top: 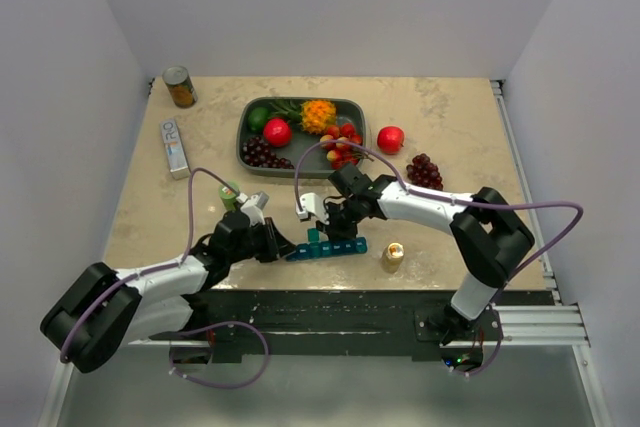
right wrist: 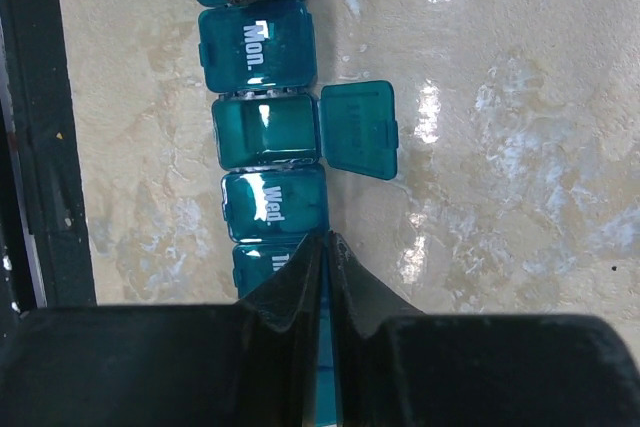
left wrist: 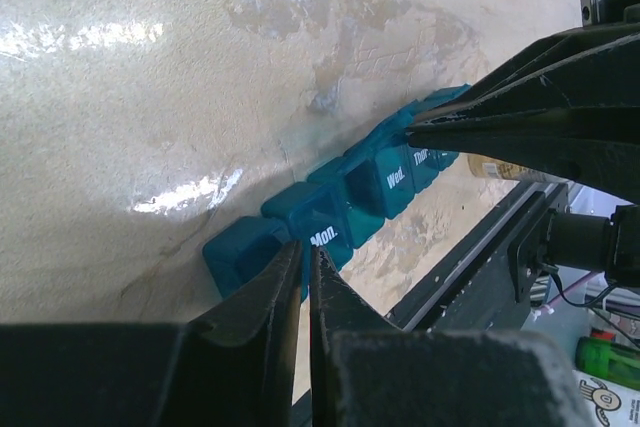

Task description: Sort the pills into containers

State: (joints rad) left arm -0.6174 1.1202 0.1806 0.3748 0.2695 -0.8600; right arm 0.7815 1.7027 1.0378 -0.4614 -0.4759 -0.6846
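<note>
Top external: teal pill organiser lay flat on the desk near its front edge, between the two arms and well apart from the fruit tray. Left pincer sat at the strip's left end, right pincer over its middle. Jaw detail was too small to read here. Left wrist: left pincer was narrow, with a thin gap between the tips, and looked clamped on the end of the strip just beside the Mon. lid. Wed. lid was further along, with the right pincer's tips coming in past it. Right wrist: right pincer was nearly closed, tips at the edge of the box next after Wed. I couldn't tell if it pinched that lid's lip or only touched it. Open compartment sat between Mon. and Wed., its flipped lid sticking up at a slant beside it. No pill could be made out inside, and glare was heavy. Looks: see-through teal plastic, square boxes in a row, white day labels. Handling, as a guess: light, stiff, slick shell, likely to skid on the glossy desk, so pin one end and lift each lid by its free lip. The thin hinges probably snap if forced.
</note>
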